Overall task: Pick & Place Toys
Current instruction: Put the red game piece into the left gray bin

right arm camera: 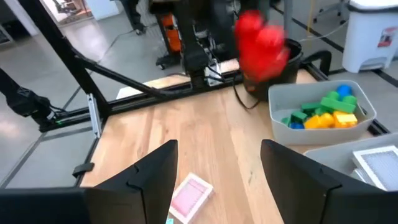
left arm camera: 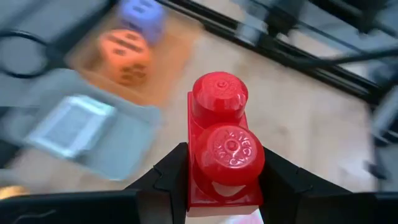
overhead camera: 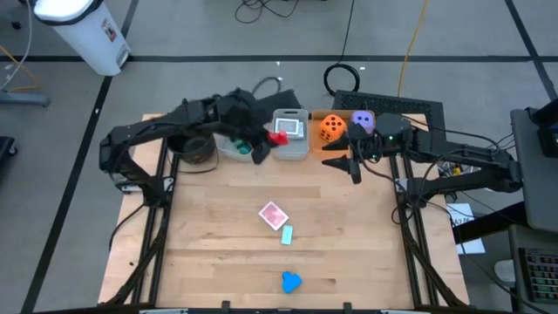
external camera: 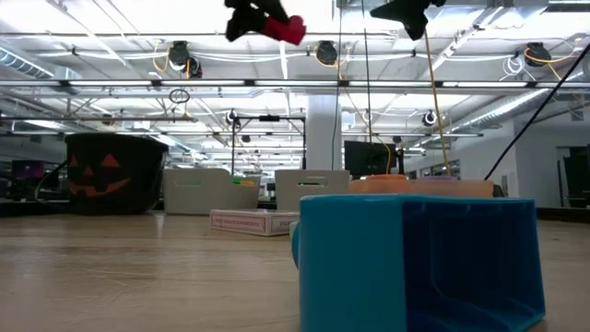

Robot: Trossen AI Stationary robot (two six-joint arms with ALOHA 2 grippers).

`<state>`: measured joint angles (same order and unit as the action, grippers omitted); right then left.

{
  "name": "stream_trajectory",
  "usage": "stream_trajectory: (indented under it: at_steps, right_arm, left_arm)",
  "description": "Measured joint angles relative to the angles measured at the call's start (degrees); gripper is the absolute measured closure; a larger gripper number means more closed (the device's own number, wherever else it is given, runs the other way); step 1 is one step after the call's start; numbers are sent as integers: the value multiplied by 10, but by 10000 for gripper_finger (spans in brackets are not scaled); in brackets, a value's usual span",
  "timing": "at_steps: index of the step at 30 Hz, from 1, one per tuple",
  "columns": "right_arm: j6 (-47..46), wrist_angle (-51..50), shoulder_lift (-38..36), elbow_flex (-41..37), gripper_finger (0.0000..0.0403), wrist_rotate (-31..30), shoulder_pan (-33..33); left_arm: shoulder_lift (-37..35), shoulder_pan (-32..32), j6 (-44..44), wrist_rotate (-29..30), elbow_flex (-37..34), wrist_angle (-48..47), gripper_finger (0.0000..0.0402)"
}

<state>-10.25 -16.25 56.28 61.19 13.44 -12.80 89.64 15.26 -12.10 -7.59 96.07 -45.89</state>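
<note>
A red block (left arm camera: 224, 146) with two round studs is clamped between the jaws of the left gripper (overhead camera: 268, 139) and is held in the air above the far side of the table (overhead camera: 218, 235), over the two clear bins. In the bin on the left (right arm camera: 360, 121), green, blue and yellow blocks (right arm camera: 323, 114) are heaped together; in the bin beside it on the right (overhead camera: 291, 145) two card (overhead camera: 289, 126) packs are laid one partly on the other. Further right, on the flat orange tray (overhead camera: 342, 116), the orange die (overhead camera: 331, 128) and the purple die (overhead camera: 363, 122) are set close together. The right gripper (overhead camera: 353, 166) is held just right of the bins with its jaws apart and nothing between them. Nearer, on the bare wood, a pink-backed card (overhead camera: 273, 215) pack is seen (tilted), with a small pale blue block (overhead camera: 287, 234) just beside it and a darker blue block (overhead camera: 290, 281) at the near edge. A black pot (external camera: 112, 173) with an orange face stands far left.
</note>
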Motion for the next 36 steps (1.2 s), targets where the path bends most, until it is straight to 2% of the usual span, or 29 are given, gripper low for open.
stream_trajectory:
  at_steps: [8,12,17,22,26,31,36]
  right_arm:
    - [-6,-19,0,-6,188,-17,0]
    - [-23,-16,-5,-30,186,-47,0]
    - [-46,-16,-6,-51,190,-46,0]
    - [-57,1,-6,-68,188,-47,0]
    - [-66,32,-6,-76,190,-48,0]
    - [-67,53,-5,-81,192,-80,0]
    - [-67,53,-4,-82,193,-106,0]
  left_arm:
    - [-51,69,6,73,-20,-93,261]
    - [-94,90,-18,74,-105,-43,261]
    - [-147,92,-76,78,-242,47,261]
    - [-169,82,-132,96,-343,117,261]
    - [-166,74,-175,160,-383,125,261]
    - [-157,66,-212,230,-402,149,261]
    - [-146,67,-249,281,-420,220,261]
